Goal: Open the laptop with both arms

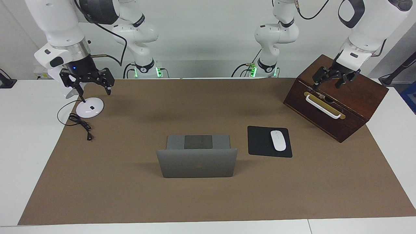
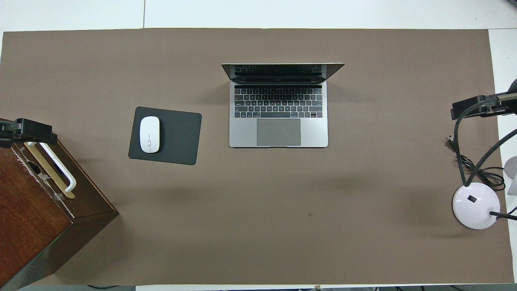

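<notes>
Left end effector (image 1: 331,80), open and empty, hung over the wooden box (image 1: 357,97); right end effector (image 1: 88,85), open and empty, over the counter near the lamp's cord. The laptop (image 1: 197,162), already open, lay mid-counter between them, long axis crosswise, roughly equidistant.

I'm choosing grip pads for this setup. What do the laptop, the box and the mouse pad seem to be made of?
The laptop looks like brushed aluminium: even silver-grey, matte, thin crisp edges. The box appears to be dark varnished wood, with reddish grain and a slight sheen; its handle looks like white plastic on a brass-coloured plate. The mouse pad is flat matte black, probably fabric or rubber; which one cannot be told.
</notes>
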### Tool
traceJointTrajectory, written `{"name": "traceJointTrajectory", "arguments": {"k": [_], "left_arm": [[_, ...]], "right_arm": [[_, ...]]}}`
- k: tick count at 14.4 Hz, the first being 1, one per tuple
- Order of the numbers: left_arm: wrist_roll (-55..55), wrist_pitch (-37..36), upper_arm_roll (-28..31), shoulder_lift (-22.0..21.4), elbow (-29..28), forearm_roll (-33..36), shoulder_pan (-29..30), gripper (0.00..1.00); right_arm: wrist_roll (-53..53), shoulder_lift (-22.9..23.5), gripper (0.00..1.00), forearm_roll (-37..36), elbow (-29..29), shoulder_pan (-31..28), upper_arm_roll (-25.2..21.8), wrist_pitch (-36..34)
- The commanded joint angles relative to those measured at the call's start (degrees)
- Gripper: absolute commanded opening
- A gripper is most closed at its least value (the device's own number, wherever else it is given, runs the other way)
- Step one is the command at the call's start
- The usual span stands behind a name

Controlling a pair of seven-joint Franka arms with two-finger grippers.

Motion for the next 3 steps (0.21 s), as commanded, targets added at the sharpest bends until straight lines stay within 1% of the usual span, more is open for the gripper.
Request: {"name": "traceJointTrajectory", "arguments": {"k": [1,3], "left_arm": [[0.5,-1.4,0.2,0.5,1.4,0.8,-0.3,1.00],[0.5,-1.4,0.2,0.4,1.4,0.8,-0.3,1.00]], "right_arm": [[0.4,0.9,1.00,1.1,1.4,-0.6,0.2,-0.6],[0.5,0.9,1.00,1.2,1.5,-0.7,0.2,-0.6]]}}
